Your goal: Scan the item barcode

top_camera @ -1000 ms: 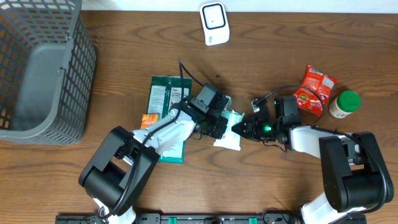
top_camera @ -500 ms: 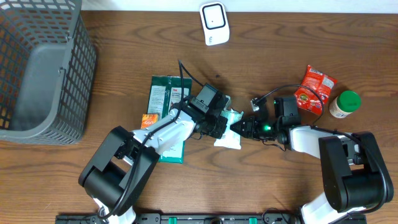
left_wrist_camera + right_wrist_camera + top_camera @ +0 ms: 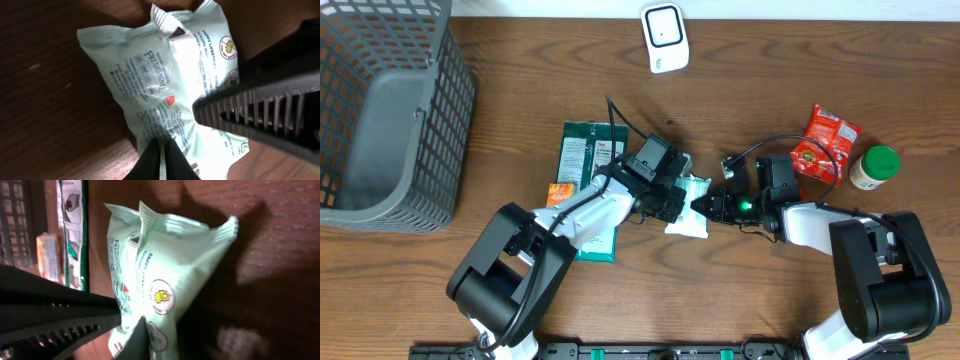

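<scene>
Packet (image 3: 150, 85): pale mint, crinkled, fine print, crimped ends. Left pincer (image 3: 161, 152), right pincer (image 3: 141, 336): both clamped on it.

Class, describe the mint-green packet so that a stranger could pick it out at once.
Look at the middle of the table, below the white scanner, where the left hand and right hand meet. Both pinch the mint-green packet, the only pale wrapper, next to dark green packs.

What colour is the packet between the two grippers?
Packet: pale mint green, dark print; best in left wrist view.
</scene>
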Controlling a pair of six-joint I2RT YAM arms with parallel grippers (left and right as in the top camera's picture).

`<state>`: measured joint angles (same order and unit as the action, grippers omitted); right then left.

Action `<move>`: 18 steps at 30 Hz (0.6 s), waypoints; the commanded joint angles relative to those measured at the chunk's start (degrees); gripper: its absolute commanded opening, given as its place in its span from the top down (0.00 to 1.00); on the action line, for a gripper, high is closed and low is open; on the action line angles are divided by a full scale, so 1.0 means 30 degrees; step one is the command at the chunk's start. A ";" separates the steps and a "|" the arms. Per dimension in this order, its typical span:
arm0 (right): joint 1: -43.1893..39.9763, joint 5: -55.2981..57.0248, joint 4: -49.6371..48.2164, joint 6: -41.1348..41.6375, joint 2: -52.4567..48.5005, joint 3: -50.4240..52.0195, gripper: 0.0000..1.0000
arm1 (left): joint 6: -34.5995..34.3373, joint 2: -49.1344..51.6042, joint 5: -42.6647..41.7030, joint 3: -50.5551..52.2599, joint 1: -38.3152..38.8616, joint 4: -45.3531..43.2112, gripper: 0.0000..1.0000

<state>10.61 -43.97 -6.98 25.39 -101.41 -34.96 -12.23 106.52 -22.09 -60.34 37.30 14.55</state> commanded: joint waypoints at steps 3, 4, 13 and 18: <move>0.0204 0.0911 0.0175 -0.0036 -0.0379 0.0240 0.99 | -0.0175 0.0138 0.0248 0.0321 0.0000 -0.0131 0.92; 0.0204 0.0707 0.0168 -0.0036 -0.0364 0.0240 0.98 | -0.0168 0.0036 0.0299 0.0321 -0.0022 -0.0124 0.92; 0.0197 0.0335 0.0197 -0.0044 0.1479 0.0117 0.99 | -0.0182 -0.3759 0.2739 0.0291 -0.0882 0.0226 0.92; 0.0197 0.0823 0.1537 -0.0080 0.3963 0.0117 0.99 | -0.0415 -0.7147 0.5209 0.0240 -0.1843 0.2222 0.91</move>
<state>10.63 -42.39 -4.16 25.61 -95.04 -34.68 -12.25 90.83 -13.43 -59.66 33.69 18.48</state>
